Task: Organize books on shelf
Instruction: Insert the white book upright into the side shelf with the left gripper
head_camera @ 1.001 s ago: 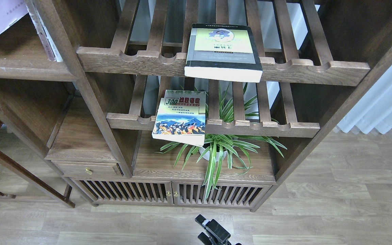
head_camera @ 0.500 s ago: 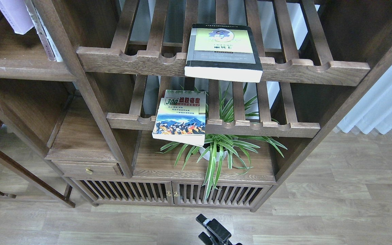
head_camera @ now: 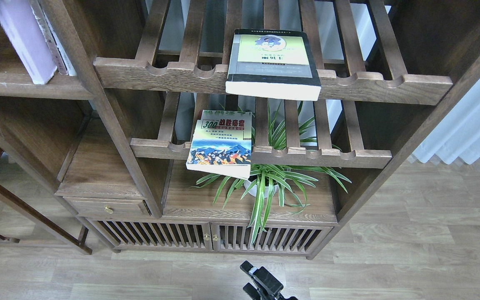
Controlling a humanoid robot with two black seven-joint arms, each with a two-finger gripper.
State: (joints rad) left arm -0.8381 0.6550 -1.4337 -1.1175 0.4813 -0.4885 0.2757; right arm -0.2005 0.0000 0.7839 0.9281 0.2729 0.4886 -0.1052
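Potted spider plant (head_camera: 267,177), white curtain (head_camera: 473,129)

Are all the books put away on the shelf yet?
Not yet. The lavender book stands on the solid shelf. No claw holds anything; one claw shows at the bottom. Still to put away: the yellow-and-grey book and the "300" book lie on slatted racks.

Only thing I can really read is the "300" in dark print on the cover of the colourful book (head_camera: 220,143), up near its top-left corner. Beside that number there are big red characters, probably Chinese, too blurry to make out. The yellow-and-grey book (head_camera: 273,62) above it has dark print, unreadable.
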